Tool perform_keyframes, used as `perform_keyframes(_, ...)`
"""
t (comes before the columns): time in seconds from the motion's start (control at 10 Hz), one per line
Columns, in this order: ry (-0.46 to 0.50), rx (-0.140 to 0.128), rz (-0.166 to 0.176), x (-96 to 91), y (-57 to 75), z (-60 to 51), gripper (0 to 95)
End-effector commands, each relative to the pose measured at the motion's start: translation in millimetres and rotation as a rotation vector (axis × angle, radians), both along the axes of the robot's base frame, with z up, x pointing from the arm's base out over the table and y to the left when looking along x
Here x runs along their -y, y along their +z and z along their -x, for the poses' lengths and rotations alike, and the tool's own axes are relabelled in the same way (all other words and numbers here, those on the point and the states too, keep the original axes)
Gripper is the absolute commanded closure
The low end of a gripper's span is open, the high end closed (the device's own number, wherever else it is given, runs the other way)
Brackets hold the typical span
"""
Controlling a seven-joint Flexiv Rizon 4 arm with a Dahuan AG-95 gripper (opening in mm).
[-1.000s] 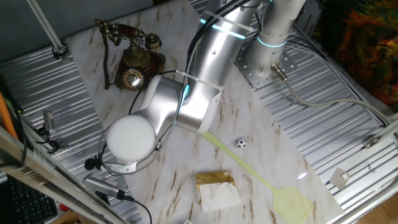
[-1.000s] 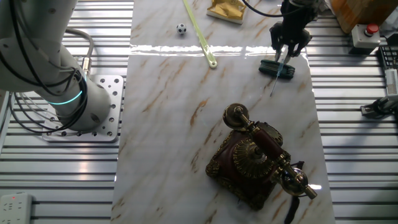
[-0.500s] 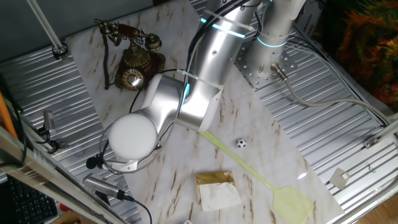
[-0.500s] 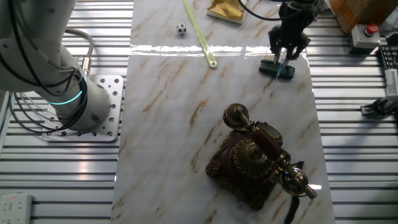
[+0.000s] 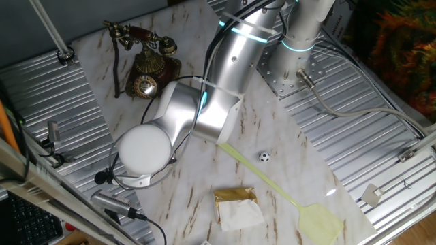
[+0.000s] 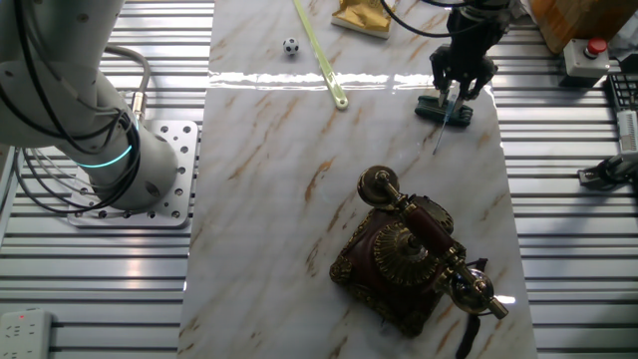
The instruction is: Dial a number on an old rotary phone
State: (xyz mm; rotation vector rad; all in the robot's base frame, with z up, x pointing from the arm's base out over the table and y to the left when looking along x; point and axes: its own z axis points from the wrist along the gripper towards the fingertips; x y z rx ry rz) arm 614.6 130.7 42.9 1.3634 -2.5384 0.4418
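In one fixed view the phone (image 5: 145,62) stands at the far left of the marble tabletop (image 5: 286,156), while the arm's white joint hides the end effector. In the other fixed view the phone (image 6: 411,261) sits near the front, well apart from the end effector (image 6: 457,88), which hangs at the far right edge over a dark tool (image 6: 446,110); whether its fingers grip anything I cannot tell.

Brown-and-brass old rotary phone (image 5: 145,64) sat upper left; silver arm (image 5: 204,102) crossed centre; yellow-green plastic swatter (image 5: 289,197) lay lower right on marble table (image 5: 286,150).
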Motion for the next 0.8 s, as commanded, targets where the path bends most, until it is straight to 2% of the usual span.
perform_keyframes(0.1, -0.001, 0.002, 0.002, 0.0, -1.3, 0.4, 76.0)
perform_keyframes(0.8, 0.001, 0.004, 0.002, 1.6, -4.2, 0.7, 76.0)
